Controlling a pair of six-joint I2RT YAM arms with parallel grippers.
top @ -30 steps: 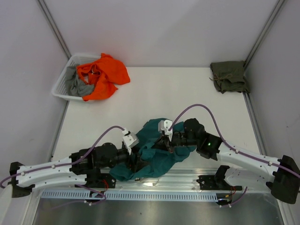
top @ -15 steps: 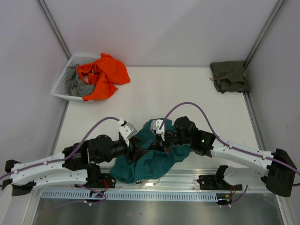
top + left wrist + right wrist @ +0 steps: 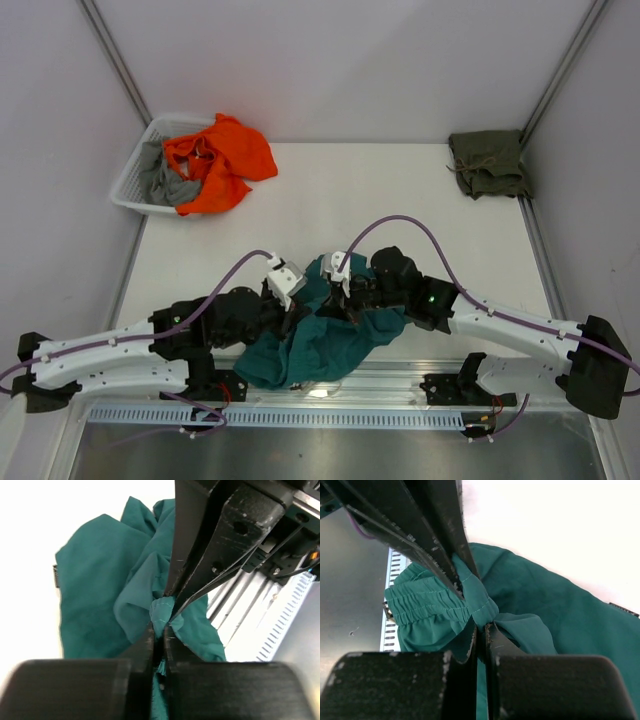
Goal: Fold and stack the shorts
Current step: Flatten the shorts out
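The teal-green shorts (image 3: 318,342) lie bunched at the near edge of the table, between the two arms. My left gripper (image 3: 300,312) is shut on a fold of their cloth (image 3: 161,616). My right gripper (image 3: 338,306) is shut on the same bunched fold (image 3: 479,604), right beside the left one, so that the two sets of fingers almost touch. The elastic waistband (image 3: 422,605) shows to the left in the right wrist view. The olive-green shorts (image 3: 488,163) lie folded at the far right corner of the table, away from both grippers.
A white basket (image 3: 135,180) at the far left holds an orange garment (image 3: 218,162) and grey cloth (image 3: 165,183). A metal rail (image 3: 330,400) runs along the near table edge, under the hanging teal cloth. Walls close in the table on both sides.
My left gripper has risen a little over the teal shorts and closed on their fold beside the right gripper. The right gripper stayed about where it was, still gripping the cloth.
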